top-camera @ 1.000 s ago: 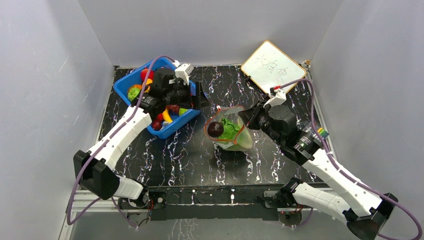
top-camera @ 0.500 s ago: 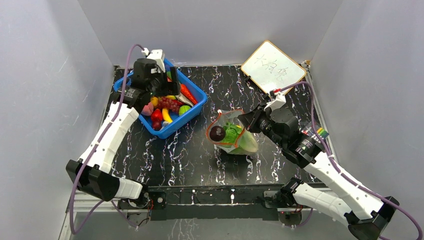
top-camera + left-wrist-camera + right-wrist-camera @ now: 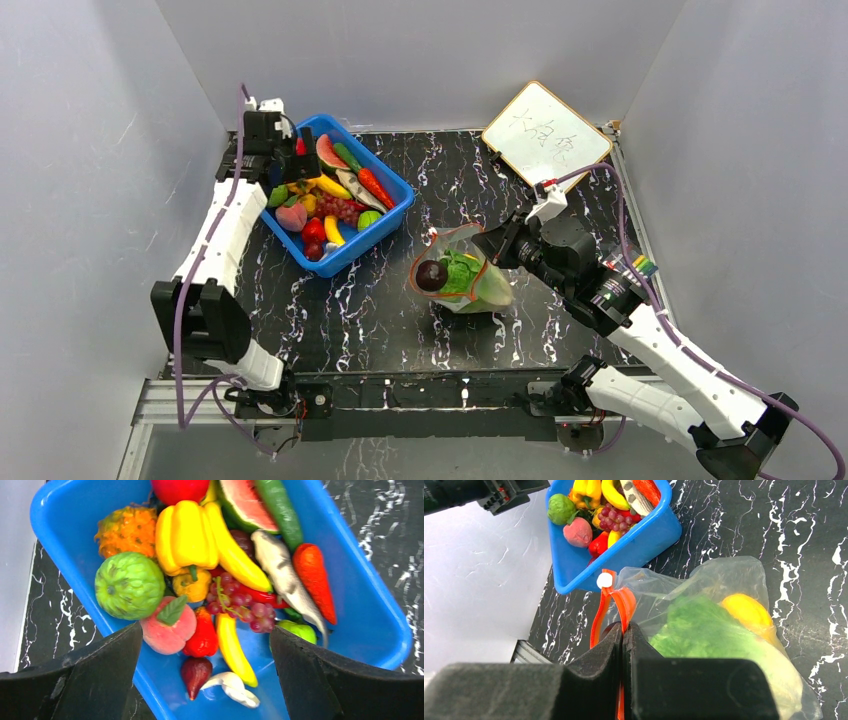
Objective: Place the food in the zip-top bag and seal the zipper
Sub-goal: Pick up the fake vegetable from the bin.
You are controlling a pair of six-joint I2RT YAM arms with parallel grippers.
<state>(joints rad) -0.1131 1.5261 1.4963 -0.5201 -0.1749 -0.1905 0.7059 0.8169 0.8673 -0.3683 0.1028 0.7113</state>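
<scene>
The zip-top bag [image 3: 462, 280] is lying just right of the blue bin [image 3: 392, 212], holding lettuce [image 3: 704, 630] and a plum [image 3: 432, 275], mouth unsealed. The right claw [image 3: 622, 632] is pinching its zipper [image 3: 609, 605]. The left claw [image 3: 205, 631] is hovering wide and empty over the bin's food [image 3: 185, 535].

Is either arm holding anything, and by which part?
The right gripper is shut on the zip-top bag, pinching its red-orange zipper at the mouth edge. The left gripper, jaws wide open over the blue bin, holds nothing.
</scene>
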